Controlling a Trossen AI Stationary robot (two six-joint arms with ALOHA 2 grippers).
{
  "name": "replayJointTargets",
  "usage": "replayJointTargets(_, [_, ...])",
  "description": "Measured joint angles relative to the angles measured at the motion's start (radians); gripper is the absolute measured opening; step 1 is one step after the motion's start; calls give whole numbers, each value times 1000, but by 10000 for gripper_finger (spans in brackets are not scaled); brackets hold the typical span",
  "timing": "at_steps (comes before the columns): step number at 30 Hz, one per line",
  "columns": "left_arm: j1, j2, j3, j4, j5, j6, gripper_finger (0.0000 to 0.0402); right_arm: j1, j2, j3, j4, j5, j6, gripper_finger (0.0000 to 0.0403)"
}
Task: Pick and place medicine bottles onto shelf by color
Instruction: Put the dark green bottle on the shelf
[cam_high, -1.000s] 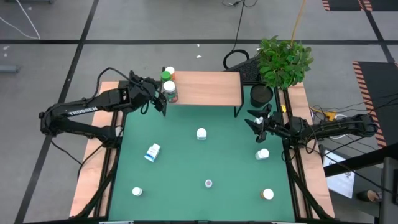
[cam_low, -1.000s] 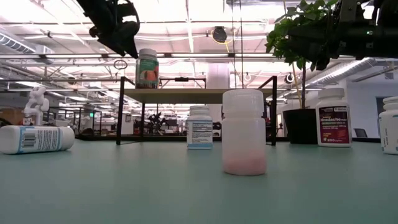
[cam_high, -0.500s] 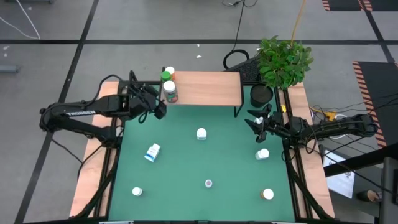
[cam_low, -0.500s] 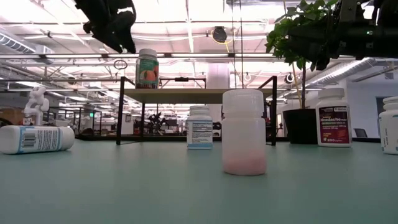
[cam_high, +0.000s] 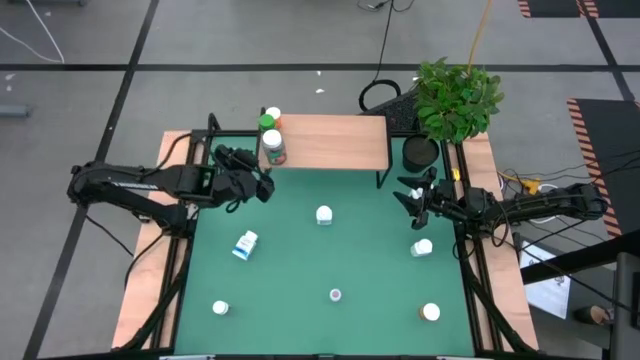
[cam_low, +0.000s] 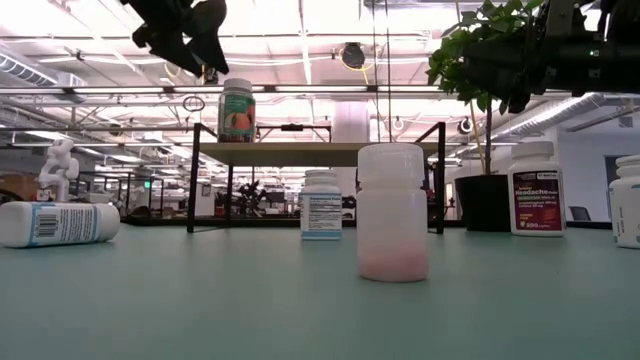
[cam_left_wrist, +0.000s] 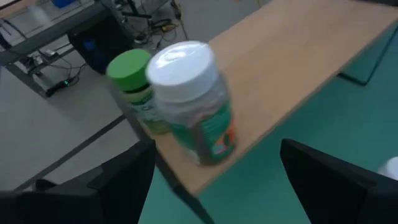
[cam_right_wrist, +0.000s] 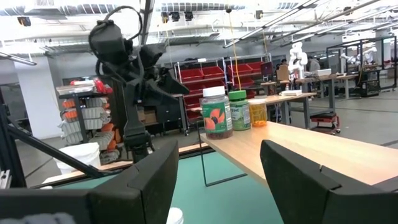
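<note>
The shelf (cam_high: 330, 140) stands at the mat's far edge. Three medicine bottles stand on its left end: a white-capped, green-labelled one (cam_left_wrist: 193, 106), a green-capped one (cam_left_wrist: 134, 84) and a third (cam_high: 273, 114) behind them. My left gripper (cam_high: 263, 185) hovers open just off that end, nearer than the bottles, with nothing between its fingers (cam_left_wrist: 124, 174). At the mat's right side my right gripper (cam_high: 404, 197) waits, also open and holding nothing. Several more bottles stand on the green mat (cam_high: 300, 270), among them one (cam_high: 324, 214) near the middle, and a blue-labelled one (cam_high: 245, 244) lies on its side.
A potted plant (cam_high: 455, 100) in a black pot (cam_high: 421, 152) stands at the shelf's right end. Wooden side boards (cam_high: 150, 260) flank the mat. In the low view a pale bottle (cam_low: 392, 212) stands nearest, with others (cam_low: 536, 188) to its right.
My left gripper has swung away from the white-capped bottle on the shelf's left end, toward the table's near edge, rolling its wrist as it went. Its fingers stay open. The bottles have not moved.
</note>
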Motion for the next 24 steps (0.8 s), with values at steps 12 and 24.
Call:
replayJointTargets(12, [-7, 122, 0, 126, -30, -8, 346, 0, 3, 0, -14, -1, -4, 224])
replayJointTargets(24, [19, 202, 1, 206, -79, -39, 346, 0, 5, 0, -16, -1, -3, 224])
